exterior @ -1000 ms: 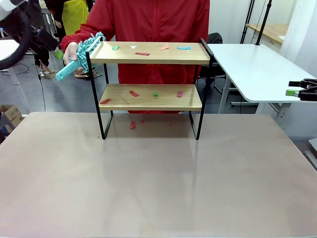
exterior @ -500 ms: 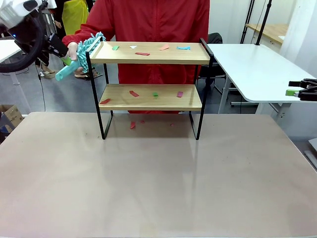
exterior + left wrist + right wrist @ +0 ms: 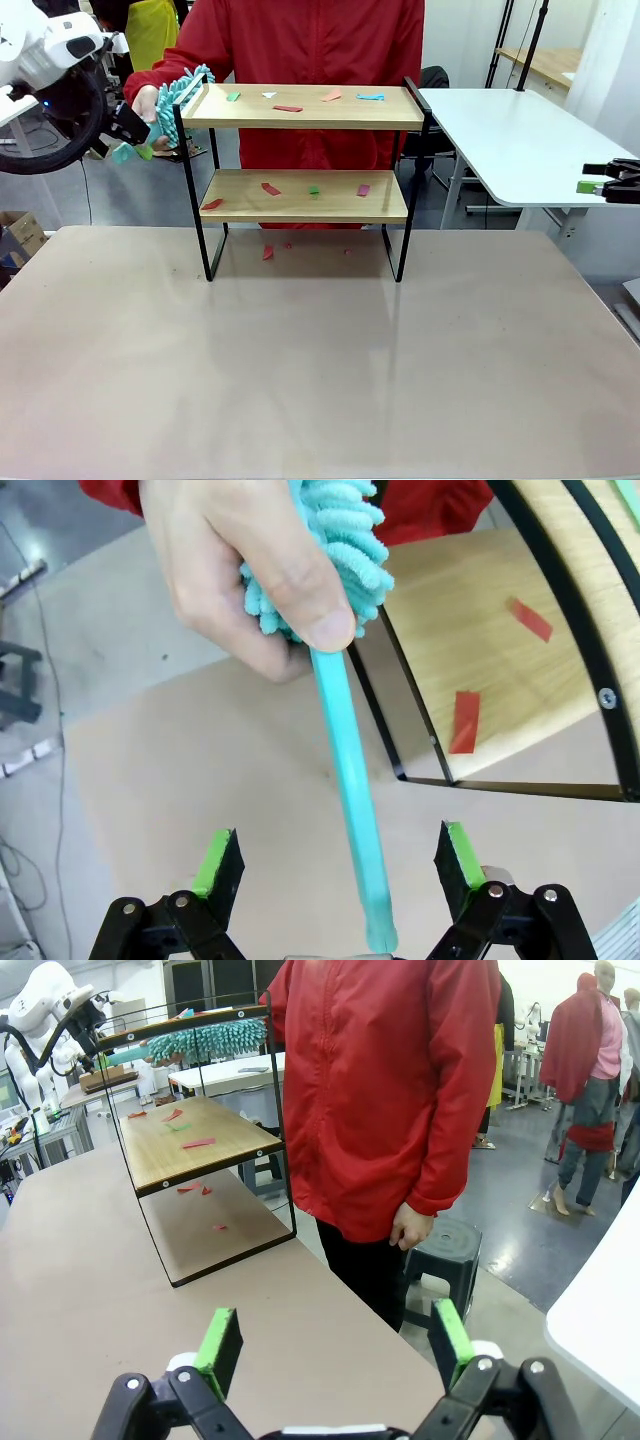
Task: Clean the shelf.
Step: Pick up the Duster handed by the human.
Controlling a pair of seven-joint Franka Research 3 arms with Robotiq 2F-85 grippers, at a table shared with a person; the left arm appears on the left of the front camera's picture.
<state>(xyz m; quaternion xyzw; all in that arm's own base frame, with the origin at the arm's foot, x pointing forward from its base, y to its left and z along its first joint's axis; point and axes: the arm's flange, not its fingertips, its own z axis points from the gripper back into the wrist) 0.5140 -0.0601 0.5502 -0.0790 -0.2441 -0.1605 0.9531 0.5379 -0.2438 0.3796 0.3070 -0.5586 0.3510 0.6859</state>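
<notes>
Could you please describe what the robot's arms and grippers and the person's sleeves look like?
The left arm is glossy white with rounded joints and a looping black cable. The left gripper and right gripper are black linkages with green pads. The person's sleeve is red.

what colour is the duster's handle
Teal; the duster handle shows best in the left wrist view.
</notes>
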